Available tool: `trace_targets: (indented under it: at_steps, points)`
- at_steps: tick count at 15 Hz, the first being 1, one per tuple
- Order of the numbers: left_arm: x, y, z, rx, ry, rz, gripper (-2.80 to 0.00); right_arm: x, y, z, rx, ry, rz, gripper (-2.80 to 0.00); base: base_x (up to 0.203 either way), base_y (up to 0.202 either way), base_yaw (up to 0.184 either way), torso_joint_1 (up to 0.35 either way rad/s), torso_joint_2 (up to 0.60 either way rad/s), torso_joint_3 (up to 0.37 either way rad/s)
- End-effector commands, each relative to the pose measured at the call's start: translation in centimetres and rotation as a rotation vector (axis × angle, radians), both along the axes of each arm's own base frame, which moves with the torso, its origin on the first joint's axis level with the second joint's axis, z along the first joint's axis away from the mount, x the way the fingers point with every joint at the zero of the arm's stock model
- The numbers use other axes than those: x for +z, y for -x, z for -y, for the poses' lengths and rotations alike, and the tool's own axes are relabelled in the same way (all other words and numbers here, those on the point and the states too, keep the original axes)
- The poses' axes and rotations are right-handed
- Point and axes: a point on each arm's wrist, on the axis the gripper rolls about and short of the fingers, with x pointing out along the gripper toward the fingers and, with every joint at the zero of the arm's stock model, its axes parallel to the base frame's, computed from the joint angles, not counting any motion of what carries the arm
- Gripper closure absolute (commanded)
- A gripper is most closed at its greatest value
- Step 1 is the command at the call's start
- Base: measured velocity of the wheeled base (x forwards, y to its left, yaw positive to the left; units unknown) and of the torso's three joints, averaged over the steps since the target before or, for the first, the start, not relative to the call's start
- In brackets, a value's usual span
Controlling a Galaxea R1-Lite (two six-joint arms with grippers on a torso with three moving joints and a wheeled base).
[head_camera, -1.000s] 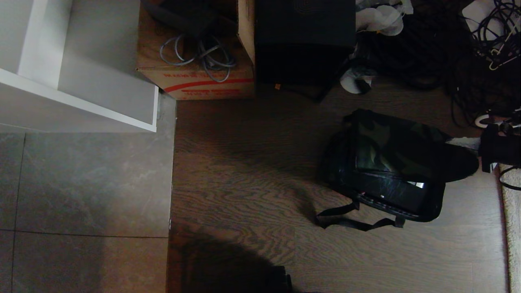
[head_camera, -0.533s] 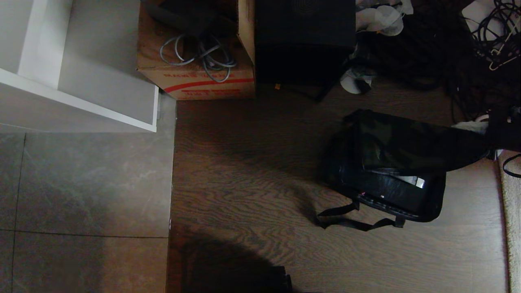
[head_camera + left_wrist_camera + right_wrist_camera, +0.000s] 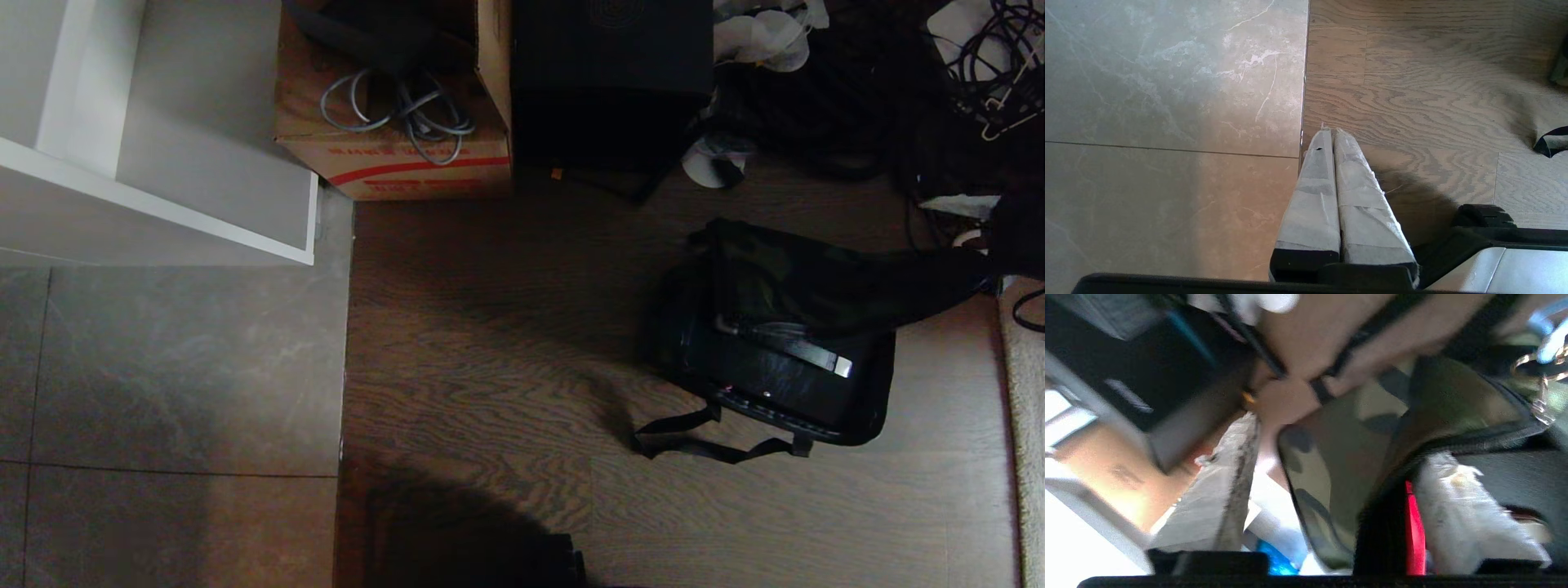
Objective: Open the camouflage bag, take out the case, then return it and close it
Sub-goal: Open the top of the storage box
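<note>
Overhead, the head view shows the boxy soft camouflage bag (image 3: 784, 327) with black sides and straps lying on the brown wood-grain floor (image 3: 490, 359) at the right of the frame. Its camouflage top flap is pulled away toward the right edge, baring the black interior and a flat dark item with a pale tip inside. A brown cardboard box with red stripes (image 3: 392, 122) holding grey coiled cables sits at the top centre, with a plain black box (image 3: 612, 73) just to its right. Grey stone tiles (image 3: 163, 367) fill the left side.

Next, the left wrist view shows the left gripper (image 3: 1333, 136) with its pale taped fingers pressed together, hanging above the seam between tile and wood.

Lastly, the right wrist view is blurred. The right gripper (image 3: 1331, 469) has its taped fingers spread wide, the bag's camouflage flap with black edging and red trim lying between them; one finger (image 3: 1229, 486) stands apart from the cloth, the other sits against the inner edge.
</note>
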Motion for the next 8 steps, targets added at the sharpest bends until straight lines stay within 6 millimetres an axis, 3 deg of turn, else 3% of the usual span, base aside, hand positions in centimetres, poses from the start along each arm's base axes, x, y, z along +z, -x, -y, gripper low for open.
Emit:
trace_targets:
  at_steps: [1,8]
  points:
    - [0.0,0.0,0.0,0.0,0.0,-0.002,0.0,1.2,-0.1,0.2,-0.026,-0.025,0.048,-2.8,0.0,0.0,0.0,0.0,0.0,0.0]
    - [0.0,0.0,0.0,0.0,0.0,-0.002,0.0,2.6,-0.5,0.6,-0.124,0.054,0.196,-2.8,0.0,0.0,0.0,0.0,0.0,0.0]
